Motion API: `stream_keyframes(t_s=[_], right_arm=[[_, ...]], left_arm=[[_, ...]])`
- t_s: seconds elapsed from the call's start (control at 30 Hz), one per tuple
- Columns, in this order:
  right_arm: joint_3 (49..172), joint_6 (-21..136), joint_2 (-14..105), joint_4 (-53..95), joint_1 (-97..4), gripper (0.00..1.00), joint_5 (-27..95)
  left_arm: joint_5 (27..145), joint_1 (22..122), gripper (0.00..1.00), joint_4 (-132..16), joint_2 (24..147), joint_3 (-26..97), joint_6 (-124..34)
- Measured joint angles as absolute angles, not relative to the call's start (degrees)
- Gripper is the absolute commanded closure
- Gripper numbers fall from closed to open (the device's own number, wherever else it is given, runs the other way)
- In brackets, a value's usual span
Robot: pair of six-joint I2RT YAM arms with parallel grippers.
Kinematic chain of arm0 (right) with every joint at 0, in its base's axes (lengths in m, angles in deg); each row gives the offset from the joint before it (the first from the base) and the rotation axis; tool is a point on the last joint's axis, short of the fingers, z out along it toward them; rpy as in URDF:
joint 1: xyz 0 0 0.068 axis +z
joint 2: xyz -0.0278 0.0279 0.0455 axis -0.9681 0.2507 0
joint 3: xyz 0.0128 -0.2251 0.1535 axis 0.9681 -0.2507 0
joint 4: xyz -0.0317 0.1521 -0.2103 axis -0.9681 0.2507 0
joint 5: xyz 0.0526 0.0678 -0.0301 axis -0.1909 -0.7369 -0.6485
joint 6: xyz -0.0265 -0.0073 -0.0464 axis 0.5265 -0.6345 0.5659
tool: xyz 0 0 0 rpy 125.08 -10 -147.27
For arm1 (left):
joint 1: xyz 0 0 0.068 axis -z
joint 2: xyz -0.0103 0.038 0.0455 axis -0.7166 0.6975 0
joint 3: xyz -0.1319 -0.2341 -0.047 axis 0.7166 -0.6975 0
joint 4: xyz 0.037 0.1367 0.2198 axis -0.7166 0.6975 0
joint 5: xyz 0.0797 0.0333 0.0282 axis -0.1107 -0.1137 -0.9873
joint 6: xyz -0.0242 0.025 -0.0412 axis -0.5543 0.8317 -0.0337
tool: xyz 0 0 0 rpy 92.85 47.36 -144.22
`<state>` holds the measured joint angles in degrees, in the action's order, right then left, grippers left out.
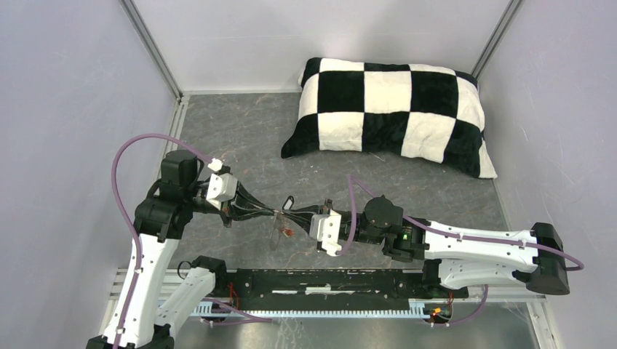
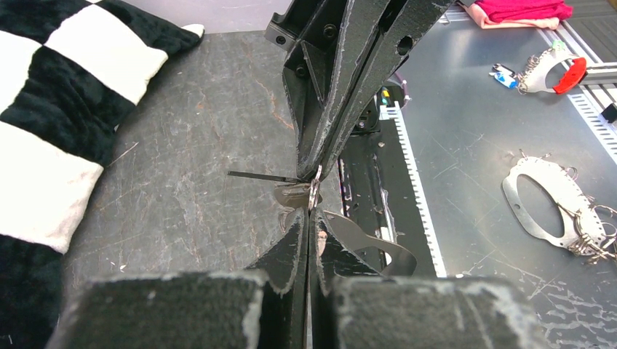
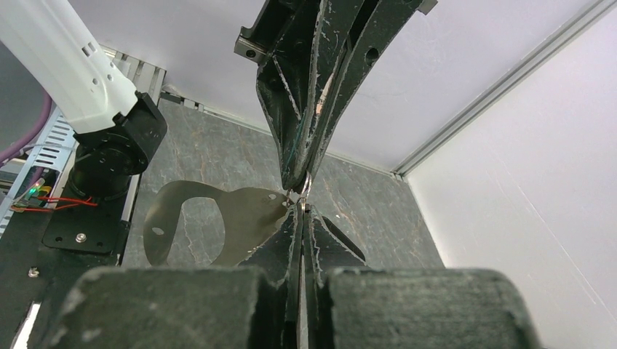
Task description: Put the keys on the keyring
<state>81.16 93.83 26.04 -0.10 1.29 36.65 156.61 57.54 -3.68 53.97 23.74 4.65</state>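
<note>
the left gripper (image 1: 279, 213) and the right gripper (image 1: 297, 216) are both pressed shut and met tip to tip in front of the pillow (image 1: 389, 113). the keyring (image 3: 244, 222) is hung by one corner at those tips, on the side away from the pillow; which gripper pinches it cannot be told. a red tag (image 1: 289, 233) is seen just beside it.

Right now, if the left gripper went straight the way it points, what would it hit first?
Probably the right gripper: its closed tips face those of the left gripper, seemingly almost touching.
</note>
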Motion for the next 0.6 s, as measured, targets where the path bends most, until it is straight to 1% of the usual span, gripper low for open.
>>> stream_keyframes(t_s=[0.6], right_arm=[[81.82,96.19,26.0,2.4,1.25,1.0,37.32]], left_arm=[[154.31,61.78,0.98,-3.85,54.49,23.74,4.54]])
